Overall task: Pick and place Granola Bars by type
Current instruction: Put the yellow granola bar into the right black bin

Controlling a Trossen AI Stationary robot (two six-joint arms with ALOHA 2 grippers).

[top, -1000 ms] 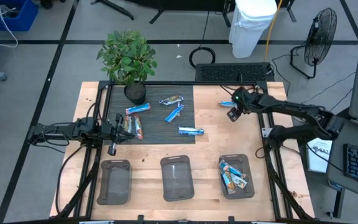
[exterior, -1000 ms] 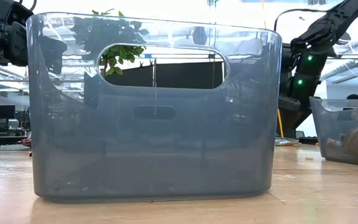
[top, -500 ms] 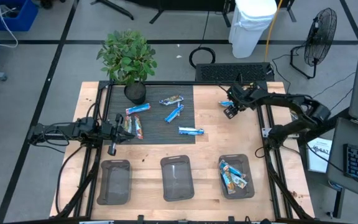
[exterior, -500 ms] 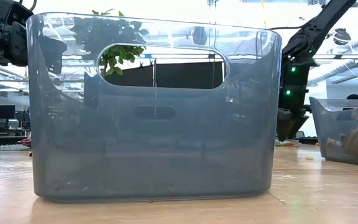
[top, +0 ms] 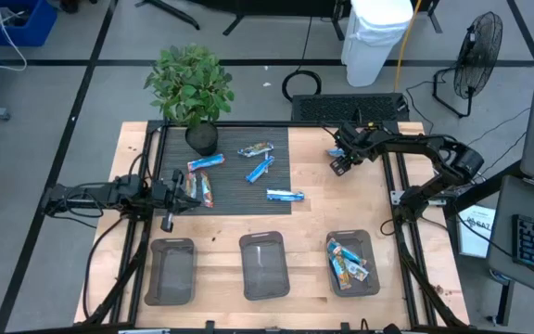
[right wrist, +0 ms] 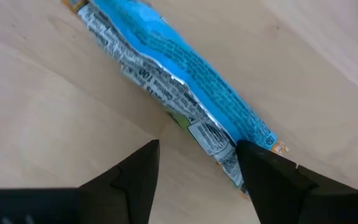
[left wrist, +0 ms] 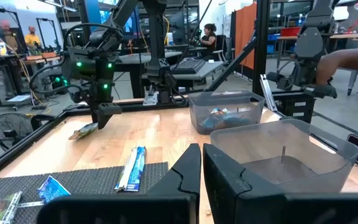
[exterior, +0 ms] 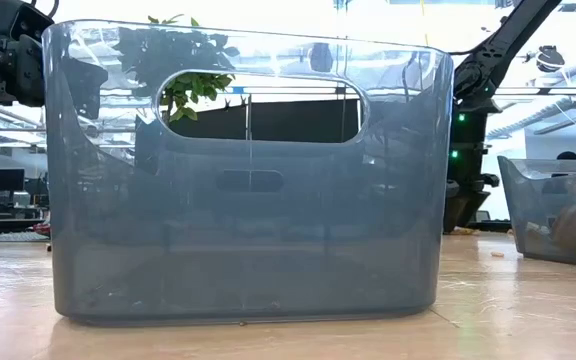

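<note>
I have the right gripper (top: 340,160) low over a blue foil-wrapped granola bar (right wrist: 185,81) on bare wood near the table's far right corner, fingers (right wrist: 132,180) spread wide astride its end, gripping nothing. My left gripper (left wrist: 201,180) waits near the left edge, pinched shut and empty beside the black ribbed mat (top: 225,186).

left end effector (left wrist: 201,163) closed | blue bar (left wrist: 132,168) on mat (left wrist: 73,183)
</note>
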